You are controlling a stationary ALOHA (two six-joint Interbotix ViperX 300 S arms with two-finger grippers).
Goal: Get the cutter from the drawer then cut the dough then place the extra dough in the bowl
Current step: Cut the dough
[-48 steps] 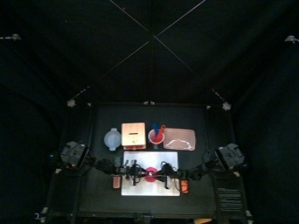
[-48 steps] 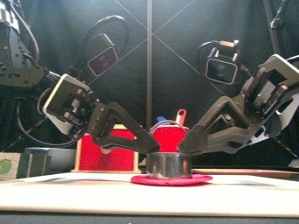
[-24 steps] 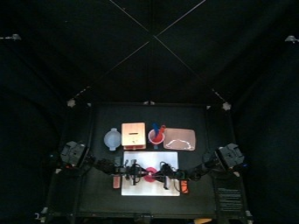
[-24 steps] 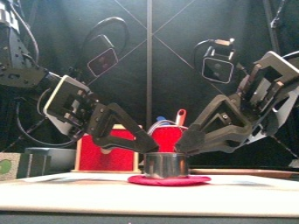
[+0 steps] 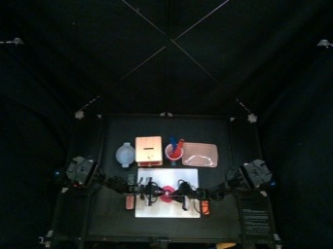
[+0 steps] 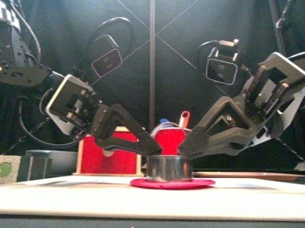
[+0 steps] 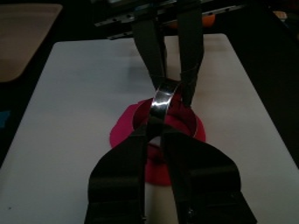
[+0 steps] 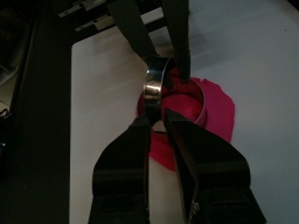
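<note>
A round metal cutter stands pressed on a flat red dough disc in the middle of the white cutting board. My left gripper pinches the cutter's wall from the left. On the opposite side my right gripper pinches the wall too. In the left wrist view the left gripper is shut on the metal rim, with dough spreading below. In the right wrist view the right gripper is closed on the cutter over the dough.
Behind the board stand a blue-grey bowl at the left, a wooden box with a red drawer front, a red cup holding toy knives, and a pink tray at the right.
The right arm and the cutter have shifted very slightly to the left over the dough. Both grippers keep their hold.
</note>
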